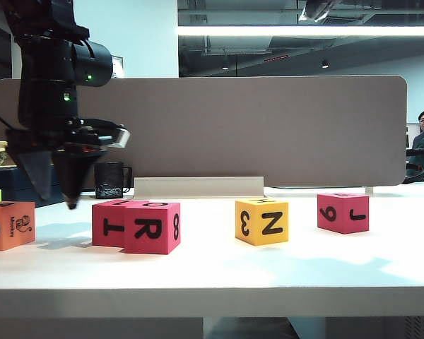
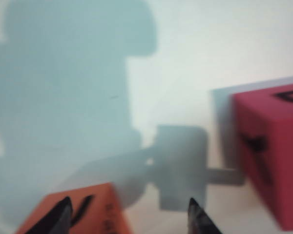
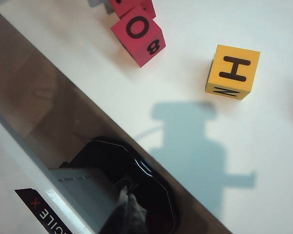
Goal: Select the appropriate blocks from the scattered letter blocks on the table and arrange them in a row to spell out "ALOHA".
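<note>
Exterior view: left gripper (image 1: 56, 187) hangs jaws apart, empty, above the surface (image 1: 212, 272) between the orange block (image 1: 9, 224) and two touching red blocks (image 1: 136, 224). Yellow block (image 1: 262, 220) and a third red block (image 1: 343, 212) stand apart; no row started. Judged step: approach; next, centre and close. Right gripper (image 3: 128, 210): jaws closed, empty, parked. Left wrist view is blurred.
</note>
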### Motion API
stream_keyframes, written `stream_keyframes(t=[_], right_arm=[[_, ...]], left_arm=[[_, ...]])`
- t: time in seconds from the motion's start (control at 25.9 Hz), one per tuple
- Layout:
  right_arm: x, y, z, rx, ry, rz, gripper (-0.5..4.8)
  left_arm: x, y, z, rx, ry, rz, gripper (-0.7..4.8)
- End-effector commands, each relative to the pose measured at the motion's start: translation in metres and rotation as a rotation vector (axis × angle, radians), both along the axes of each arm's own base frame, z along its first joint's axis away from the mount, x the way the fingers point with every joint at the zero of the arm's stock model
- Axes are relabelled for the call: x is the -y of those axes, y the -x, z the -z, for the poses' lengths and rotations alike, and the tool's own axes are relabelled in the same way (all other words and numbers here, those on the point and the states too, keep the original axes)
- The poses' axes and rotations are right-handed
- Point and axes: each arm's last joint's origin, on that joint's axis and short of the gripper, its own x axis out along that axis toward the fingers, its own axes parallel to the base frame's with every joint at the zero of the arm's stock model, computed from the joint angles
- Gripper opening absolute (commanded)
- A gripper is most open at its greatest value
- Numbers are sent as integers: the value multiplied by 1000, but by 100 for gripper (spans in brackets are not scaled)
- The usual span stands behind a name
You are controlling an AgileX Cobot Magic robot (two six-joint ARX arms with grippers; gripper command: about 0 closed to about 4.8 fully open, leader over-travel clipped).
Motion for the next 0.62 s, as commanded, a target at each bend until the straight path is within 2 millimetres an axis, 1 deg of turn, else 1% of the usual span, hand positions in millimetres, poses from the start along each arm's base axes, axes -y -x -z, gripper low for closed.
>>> stream_keyframes(t=[0.04, 0.08, 0.12, 0.15, 0.23, 0.27, 0.31, 0.39, 0.46, 0.5, 0.54, 0.58, 0.62], right_arm=[[0, 0, -2, 13, -9, 1, -5], [0, 0, -3, 14, -9, 1, -5], [0, 0, -3, 17, -12, 1, -5], [-1, -1, -3, 23, -17, 1, -5], [-1, -1, -3, 26, -20, 1, -5], [-1, -1, -3, 26, -20, 1, -5], [-1, -1, -3, 25, -19, 1, -5], [-1, -1, -3, 25, -18, 1, -5], [0, -1, -3, 38, -2, 16, -5], [0, -2, -3, 52, 17, 33, -5], [1, -3, -3, 72, 43, 56, -5], [1, -3, -3, 72, 44, 58, -5], [1, -3, -3, 72, 45, 58, -5]], left_arm=[[-2, 1, -17, 7, -32, -39, 277], [-2, 2, -24, 3, -26, -44, 245], [-2, 5, -36, 8, 1, -50, 192], [-2, 11, -50, 16, 84, -47, 127], [0, 18, -61, 7, 202, -13, 62], [1, 22, -66, -7, 275, 11, 44], [1, 25, -70, -18, 331, 32, 41], [2, 34, -80, -37, 429, 87, -6], [11, 40, -80, -62, 433, 124, -6], [15, 43, -79, -77, 429, 137, -6], [24, 47, -73, -95, 422, 169, -6], [36, 53, -62, -121, 411, 217, -6], [40, 56, -57, -131, 403, 232, -6]])
